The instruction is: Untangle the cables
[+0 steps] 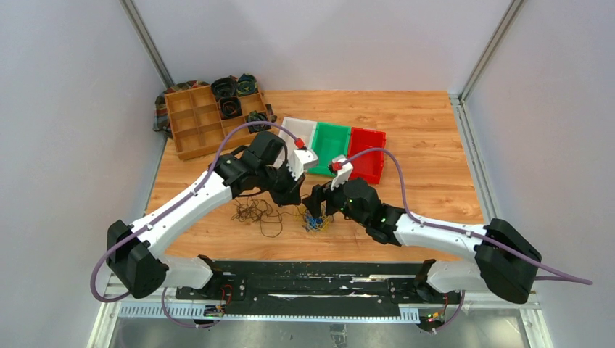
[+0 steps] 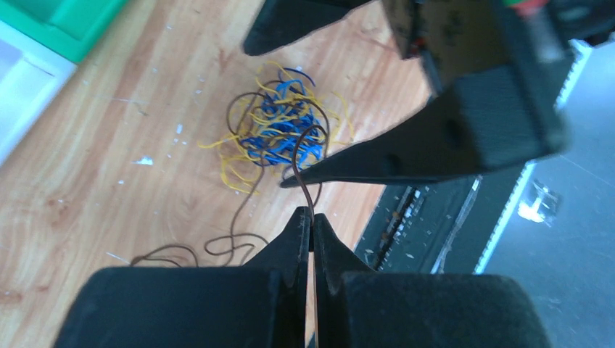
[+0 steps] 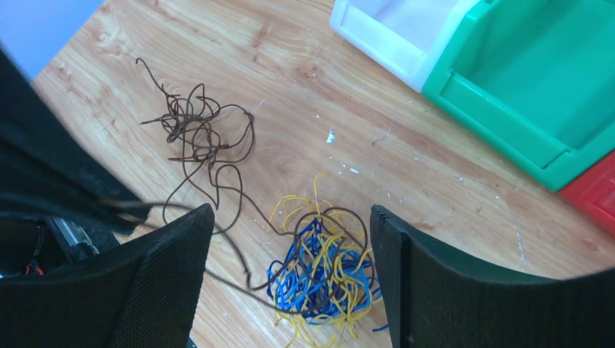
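Note:
The cables form a fist-sized tangle (image 1: 314, 223) (image 2: 279, 134) (image 3: 326, 268) of blue, yellow and dark strands on the wooden table. A looser bunch of dark cable (image 1: 254, 212) (image 3: 192, 127) lies to its left, joined to the tangle by one strand. My left gripper (image 1: 296, 199) (image 2: 312, 217) is shut on a dark strand (image 2: 303, 170) that rises out of the tangle. My right gripper (image 1: 313, 210) (image 3: 290, 210) hangs open right over the tangle, one finger on each side, holding nothing. In the left wrist view its fingers (image 2: 406, 156) stand beside the held strand.
A white bin (image 1: 299, 134) (image 3: 391, 29), a green bin (image 1: 330, 145) (image 3: 522, 80) and a red bin (image 1: 366, 152) stand in a row behind the arms. A wooden divided tray (image 1: 199, 119) with dark coils sits at the back left. A black rail (image 1: 304, 283) runs along the near edge.

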### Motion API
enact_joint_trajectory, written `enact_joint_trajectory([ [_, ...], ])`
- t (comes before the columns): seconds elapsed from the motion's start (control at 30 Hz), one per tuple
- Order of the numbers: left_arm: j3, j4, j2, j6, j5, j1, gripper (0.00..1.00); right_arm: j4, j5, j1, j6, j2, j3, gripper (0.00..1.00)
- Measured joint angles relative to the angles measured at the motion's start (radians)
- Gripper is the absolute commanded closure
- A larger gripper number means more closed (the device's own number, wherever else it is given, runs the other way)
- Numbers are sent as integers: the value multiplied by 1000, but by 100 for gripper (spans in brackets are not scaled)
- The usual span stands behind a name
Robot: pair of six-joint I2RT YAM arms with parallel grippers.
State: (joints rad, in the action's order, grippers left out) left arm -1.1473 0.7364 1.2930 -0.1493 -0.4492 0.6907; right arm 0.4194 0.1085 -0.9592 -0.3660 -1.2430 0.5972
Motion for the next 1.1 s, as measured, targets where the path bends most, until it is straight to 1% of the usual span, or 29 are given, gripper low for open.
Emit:
enact_joint_trajectory([
  [0.13, -54, 67, 0, -13, -45, 0, 99, 47, 2, 0, 0, -55, 7, 22],
  [0.37, -253, 179, -32, -53, -101, 0, 100, 124, 41, 0, -1, -163, 17, 24],
  [0.53, -386, 254, -79, -81, -113, 0, 99, 188, 61, 0, -9, -231, 17, 26],
  [0.73, -501, 295, -90, -101, -95, 0, 99, 217, 76, 0, -25, -277, 17, 28],
  [0.93, -619, 311, -89, -129, -58, 0, 100, 236, 87, 0, -38, -278, 14, 28],
  [1.1, -732, 320, -78, -156, 1, 0, 99, 243, 110, 0, -45, -257, -33, 28],
])
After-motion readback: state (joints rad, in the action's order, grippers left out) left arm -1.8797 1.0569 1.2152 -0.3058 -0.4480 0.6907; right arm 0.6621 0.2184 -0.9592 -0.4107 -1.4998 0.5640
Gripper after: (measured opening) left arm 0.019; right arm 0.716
